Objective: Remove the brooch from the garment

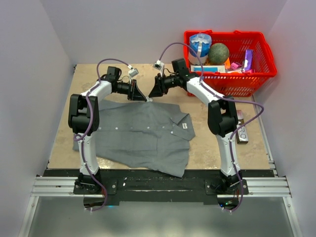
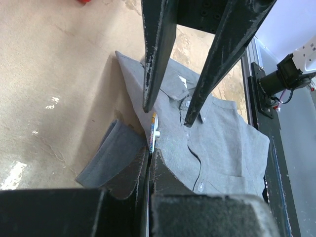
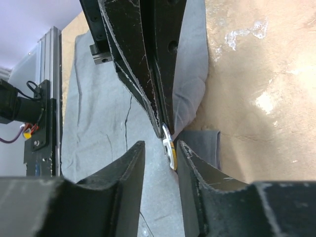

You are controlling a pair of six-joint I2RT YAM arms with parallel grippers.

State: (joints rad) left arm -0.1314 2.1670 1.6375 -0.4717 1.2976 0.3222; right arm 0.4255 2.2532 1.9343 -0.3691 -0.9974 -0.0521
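The garment (image 1: 143, 133) is a grey collared shirt lying flat on the table, its collar to the right. At its far edge my two grippers meet tip to tip. The brooch (image 3: 169, 148), a small gold-yellow disc with a white back, shows edge-on. My left gripper (image 2: 149, 150) is shut on the brooch (image 2: 153, 129) and holds it just above the garment (image 2: 222, 143). My right gripper (image 3: 160, 145) is open, one finger on each side of the disc. Its right finger is almost against the disc and its left finger stands off. The top view shows the brooch as a small white fleck between the tips.
A red basket (image 1: 237, 81) holding a green ball, a roll and packets stands at the back right, just behind my right arm. A dark box (image 1: 242, 132) lies by the table's right edge. White walls close in three sides. A folded sleeve (image 2: 111, 150) lies under the grippers.
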